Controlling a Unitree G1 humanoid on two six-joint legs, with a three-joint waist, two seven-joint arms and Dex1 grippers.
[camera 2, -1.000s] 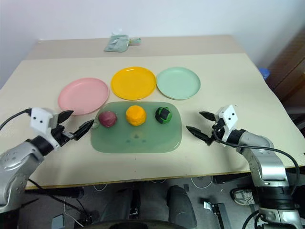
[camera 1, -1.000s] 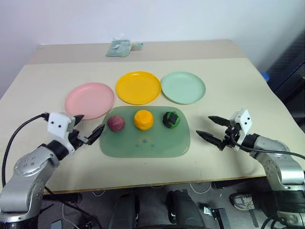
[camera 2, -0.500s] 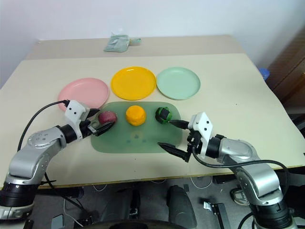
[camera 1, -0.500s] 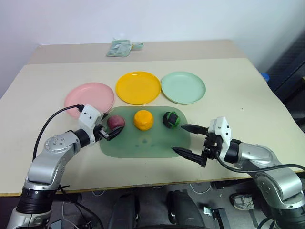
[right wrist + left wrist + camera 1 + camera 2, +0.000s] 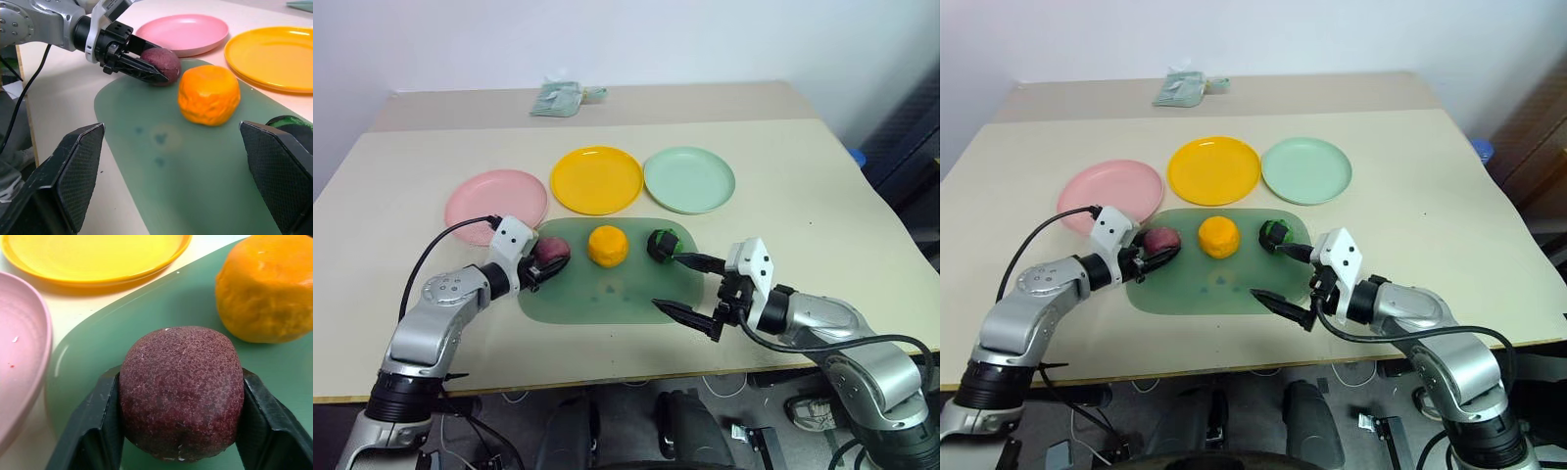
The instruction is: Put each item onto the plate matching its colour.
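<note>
A beige table (image 5: 803,196) holds three round plates in a row: a pink plate (image 5: 496,204) on the left, a yellow-orange plate (image 5: 597,179) in the middle and a pale mint green plate (image 5: 689,179) on the right. Just in front of them lies a translucent green mat (image 5: 607,289) with three small lumps on it.

The left gripper (image 5: 546,262) is clenched on the maroon-red lump (image 5: 181,391), one black finger (image 5: 95,431) pressed against each side of it (the lump rests on the mat's left end, near the pink plate). The orange lump (image 5: 608,245) sits mid-mat. The dark green and black lump (image 5: 663,245) sits at the mat's right end.

The right gripper (image 5: 690,289) hovers over the mat's right edge with its fingers spread wide, grasping nothing; one fingertip (image 5: 683,259) lies just beside the green lump.

A small folded greenish cloth (image 5: 560,98) lies at the table's far edge.
</note>
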